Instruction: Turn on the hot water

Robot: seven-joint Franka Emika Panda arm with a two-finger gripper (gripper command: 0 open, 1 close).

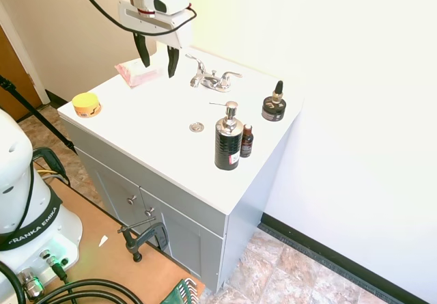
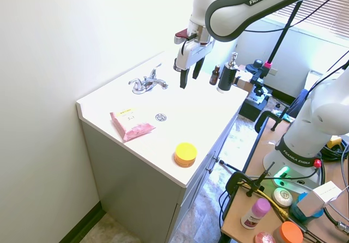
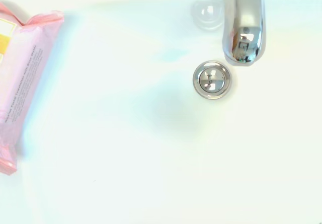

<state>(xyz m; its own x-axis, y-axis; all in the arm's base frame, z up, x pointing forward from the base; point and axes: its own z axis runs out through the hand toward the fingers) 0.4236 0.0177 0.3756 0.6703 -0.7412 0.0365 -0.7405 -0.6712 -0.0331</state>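
Our end effector hangs released above the worktop; the hot lever, the tap's left wing, looks stiff and slippery, so we'd push near its tip

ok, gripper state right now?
Gripper: open, holding nothing, hovering above the counter left of the tap's hot water lever.

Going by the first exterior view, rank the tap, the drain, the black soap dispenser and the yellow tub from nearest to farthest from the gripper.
Gripper hangs open above the counter's back.
1. Tap: just beside it, at the wall.
2. Drain: mid-counter, in front of the tap.
3. and 4. Yellow tub, at the counter's far end, and soap dispenser, at the front edge: too close to call.
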